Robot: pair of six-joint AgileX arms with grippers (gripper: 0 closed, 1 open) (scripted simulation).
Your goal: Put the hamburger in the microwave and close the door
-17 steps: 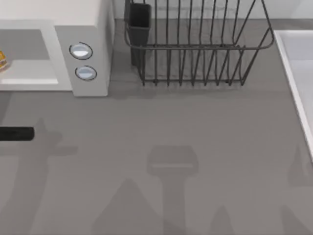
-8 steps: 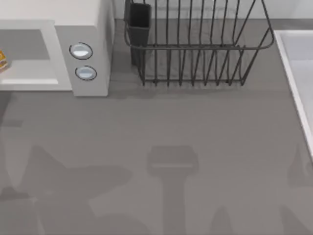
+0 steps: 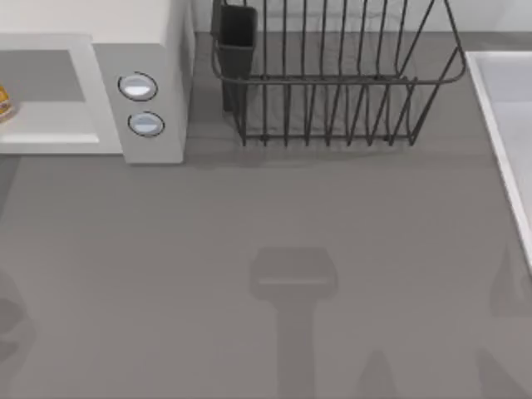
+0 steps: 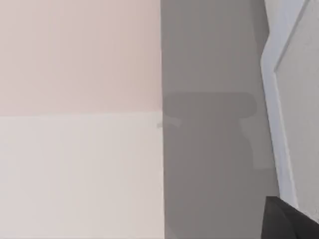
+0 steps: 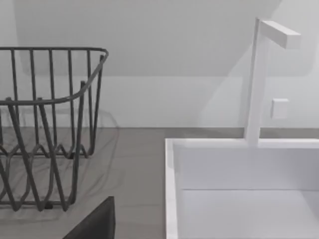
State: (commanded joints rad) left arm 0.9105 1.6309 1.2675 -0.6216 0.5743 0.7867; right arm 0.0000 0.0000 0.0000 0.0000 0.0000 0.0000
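The white microwave (image 3: pixel 158 50) stands at the table's back left, its two round knobs (image 3: pixel 137 86) facing the front. Its grey cavity is open, and the hamburger (image 3: pixel 3 104) rests inside it at the top view's left edge. In the left wrist view a white framed panel (image 4: pixel 294 99), apparently the door, stands edge-on beside a grey surface. A dark part of my left gripper (image 4: pixel 289 221) juts in close to that panel. A dark part of my right gripper (image 5: pixel 94 224) hangs above the table between the rack and the sink.
A dark wire dish rack (image 3: pixel 332 83) with a dark cup (image 3: pixel 237 33) at its left end stands at the back centre. A white sink (image 3: pixel 507 125) with a tall tap (image 5: pixel 256 79) runs along the right side. Arm shadows lie across the grey table (image 3: pixel 274 208).
The dark tip of my left gripper, at the top view's left edge a second ago, has gone out of that view. Its shadow has slid left and shrunk. The hamburger has not moved.
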